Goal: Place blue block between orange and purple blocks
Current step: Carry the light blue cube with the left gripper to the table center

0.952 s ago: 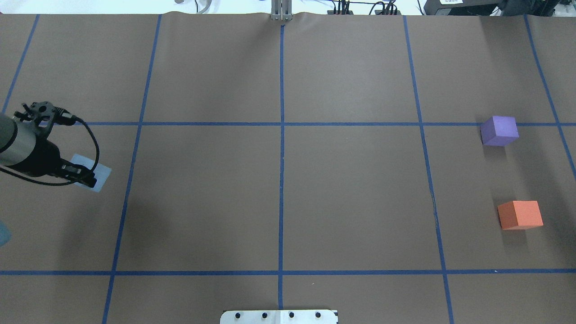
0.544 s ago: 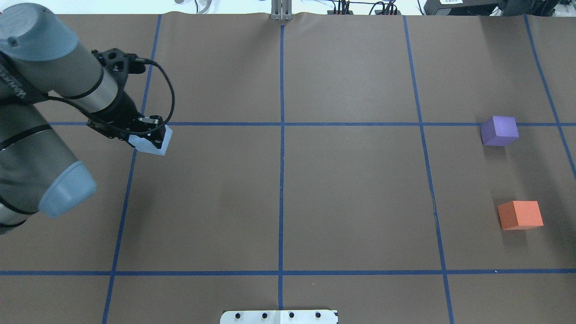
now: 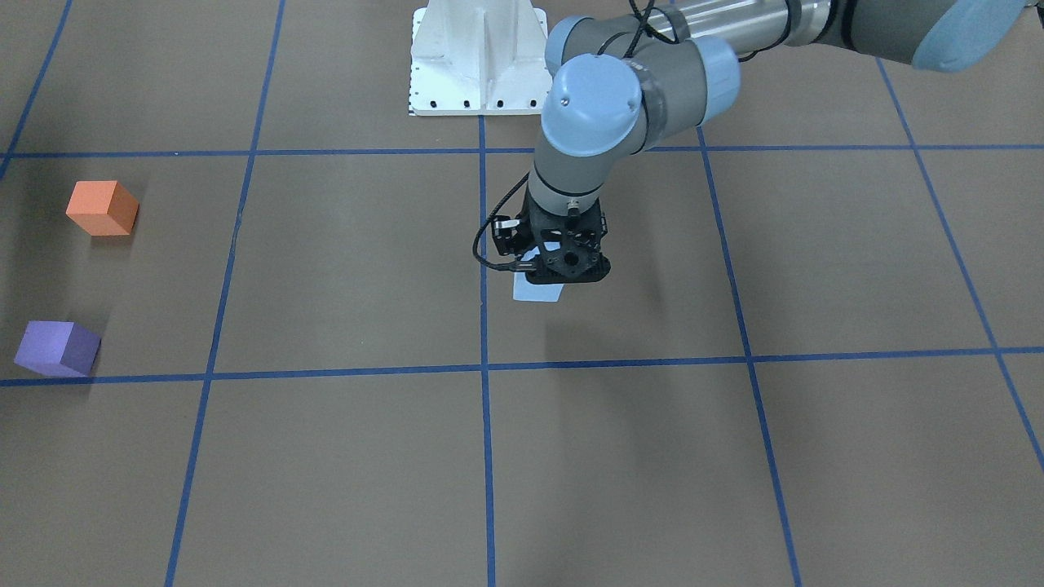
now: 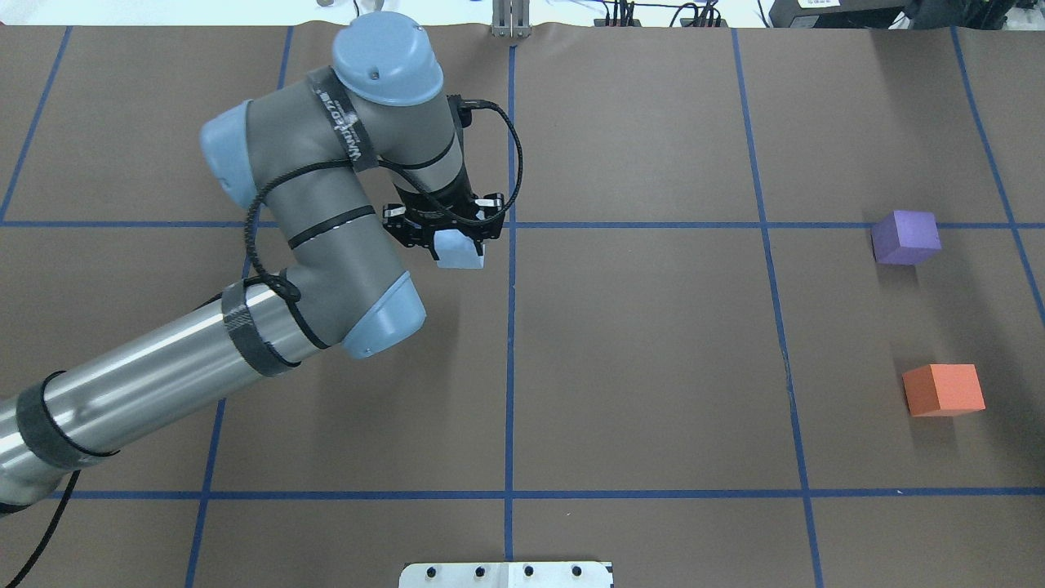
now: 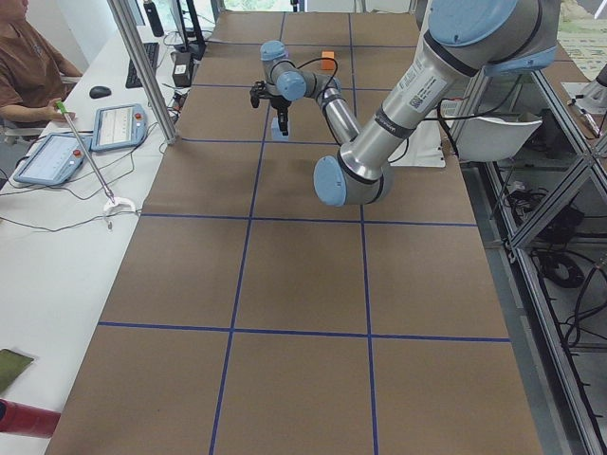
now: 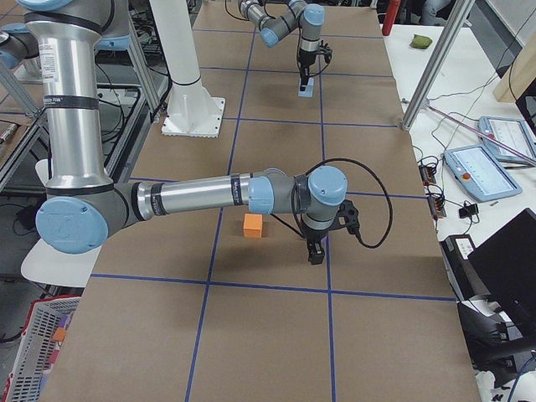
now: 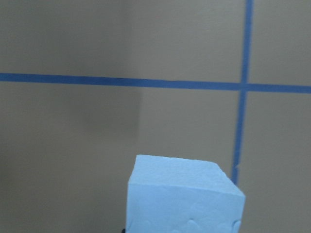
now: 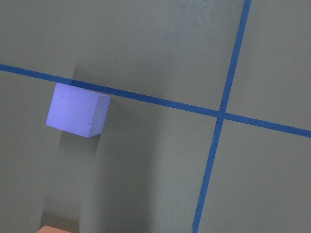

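Note:
My left gripper (image 4: 457,238) is shut on the light blue block (image 4: 460,251) and holds it above the table, just left of the centre line. The block also shows in the front view (image 3: 538,290) and fills the bottom of the left wrist view (image 7: 182,194). The purple block (image 4: 904,237) and the orange block (image 4: 943,390) sit apart at the far right, with a bare gap between them. The right wrist view looks down on the purple block (image 8: 77,110). My right gripper (image 6: 316,251) shows only in the right side view, near the orange block (image 6: 253,224); I cannot tell whether it is open or shut.
Blue tape lines (image 4: 511,327) divide the brown table into squares. The white robot base plate (image 3: 479,57) stands at the robot's edge of the table. An operator (image 5: 28,66) sits at a side desk with tablets.
My left arm has swung right from the table's far left edge to near the centre line, carrying the blue block. The purple and orange blocks have not moved.

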You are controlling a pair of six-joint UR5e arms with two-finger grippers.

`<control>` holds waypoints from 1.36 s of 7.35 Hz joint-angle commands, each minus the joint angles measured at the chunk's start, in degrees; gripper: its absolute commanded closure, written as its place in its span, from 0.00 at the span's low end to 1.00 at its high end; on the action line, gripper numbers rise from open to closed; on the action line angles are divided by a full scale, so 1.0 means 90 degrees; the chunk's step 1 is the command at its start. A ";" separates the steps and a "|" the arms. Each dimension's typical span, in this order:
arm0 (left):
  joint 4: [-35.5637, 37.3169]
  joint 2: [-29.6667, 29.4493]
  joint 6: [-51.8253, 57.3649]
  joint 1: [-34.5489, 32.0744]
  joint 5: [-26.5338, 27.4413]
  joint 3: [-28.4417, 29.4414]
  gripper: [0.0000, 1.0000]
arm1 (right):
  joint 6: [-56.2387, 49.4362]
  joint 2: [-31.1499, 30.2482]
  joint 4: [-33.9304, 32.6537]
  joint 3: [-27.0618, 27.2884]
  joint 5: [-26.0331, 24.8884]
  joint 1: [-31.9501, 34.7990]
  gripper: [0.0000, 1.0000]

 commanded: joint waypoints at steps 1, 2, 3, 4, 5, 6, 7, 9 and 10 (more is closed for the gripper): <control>-0.0719 -0.0274 -0.0329 0.0283 0.0202 0.0850 1.00 | 0.0019 0.0002 0.0001 0.0099 0.0011 -0.0014 0.00; -0.0836 -0.0409 -0.0329 0.0439 0.0290 0.1143 1.00 | 0.0222 0.0012 -0.0008 0.0235 0.0030 -0.0053 0.00; -0.0934 -0.0527 -0.0329 0.0566 0.0291 0.1368 0.94 | 0.0417 0.0012 -0.0008 0.0391 0.0060 -0.0092 0.00; -0.1080 -0.0538 -0.0291 0.0596 0.0291 0.1496 0.64 | 0.0429 0.0022 -0.0008 0.0509 0.0195 -0.0092 0.00; -0.1091 -0.0518 -0.0271 0.0625 0.0301 0.1516 0.19 | 0.0507 0.0157 -0.0018 0.0549 0.0303 -0.0092 0.00; -0.1082 -0.0528 -0.0290 0.0626 0.0446 0.1507 0.00 | 0.0730 0.0275 -0.0028 0.0607 0.0401 -0.0082 0.00; -0.1081 -0.0528 -0.0319 0.0616 0.0437 0.1439 0.00 | 0.1157 0.0382 -0.0096 0.0878 0.0421 -0.0073 0.00; -0.0936 -0.0470 -0.0310 0.0199 -0.0114 0.0730 0.00 | 0.1833 0.0567 -0.0716 0.1716 0.0402 -0.0198 0.00; -0.0664 -0.0228 -0.0252 -0.0297 -0.0728 0.0262 0.00 | 0.2038 0.1072 -0.1514 0.2195 0.0334 -0.0499 0.00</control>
